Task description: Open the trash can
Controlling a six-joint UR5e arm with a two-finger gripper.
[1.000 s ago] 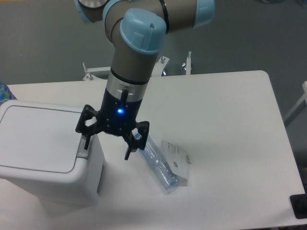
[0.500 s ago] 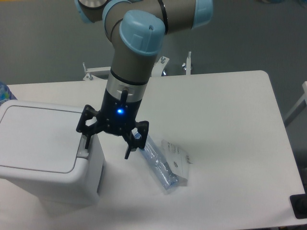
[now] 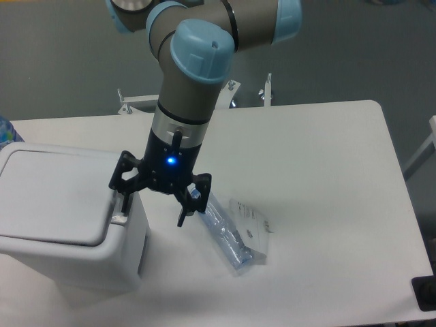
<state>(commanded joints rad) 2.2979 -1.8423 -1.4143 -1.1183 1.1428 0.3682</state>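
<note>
White trash can at the table's eight o'clock corner, lid flat or only barely lifted, grey latch button on the rim at the lid's three o'clock edge. Gripper hanging over that edge with jaws spread wide and holding nothing, one fingertip right above the button, the other past the bin's side wall. Clear plastic packet flat on the table at four o'clock from the gripper, just beside the outer finger.
</note>
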